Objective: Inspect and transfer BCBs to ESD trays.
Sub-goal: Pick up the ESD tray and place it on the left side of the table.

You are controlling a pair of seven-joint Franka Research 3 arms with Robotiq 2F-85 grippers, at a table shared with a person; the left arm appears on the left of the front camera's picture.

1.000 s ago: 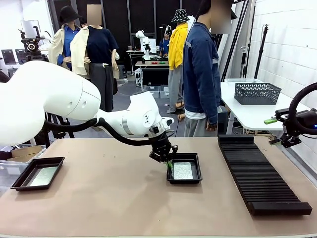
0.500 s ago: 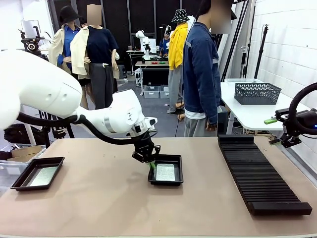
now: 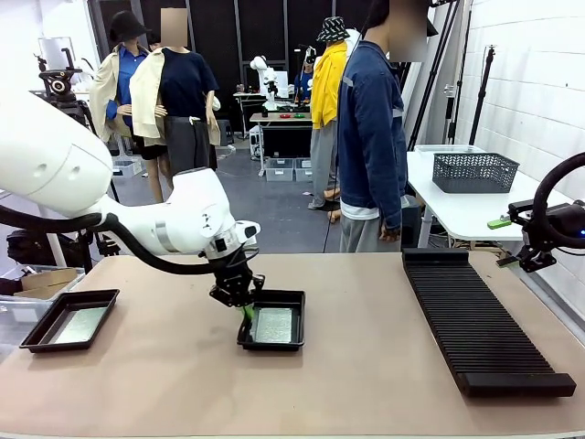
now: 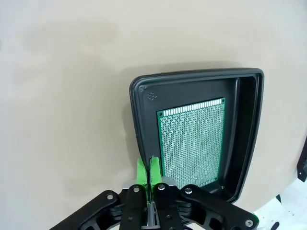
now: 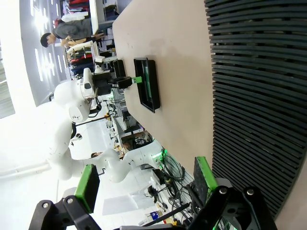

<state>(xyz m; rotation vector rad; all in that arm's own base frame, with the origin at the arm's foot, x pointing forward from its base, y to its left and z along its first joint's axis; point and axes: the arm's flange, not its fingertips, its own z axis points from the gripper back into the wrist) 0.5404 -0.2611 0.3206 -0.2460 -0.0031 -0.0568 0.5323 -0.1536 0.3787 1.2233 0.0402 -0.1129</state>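
One ESD tray (image 3: 298, 320) sits mid-table with a green BCB (image 3: 274, 325) lying flat on its floor. My left gripper (image 3: 245, 313) is shut on that tray's left rim. In the left wrist view the green pads (image 4: 141, 171) pinch the rim (image 4: 192, 75) beside the BCB (image 4: 192, 141). A second ESD tray (image 3: 50, 348) at the table's left edge holds another BCB (image 3: 80, 325). My right gripper (image 5: 146, 179) hangs open with nothing between its fingers, off the table's right side (image 3: 528, 261).
A long black ribbed rack (image 3: 480, 320) lies along the right of the table, close under the right wrist view (image 5: 259, 72). A person (image 3: 370, 137) stands at the far edge. A grey basket (image 3: 475, 171) rests on a white side table.
My left gripper has dragged the tray with its board leftward and slightly nearer across the table. The right arm has not moved.
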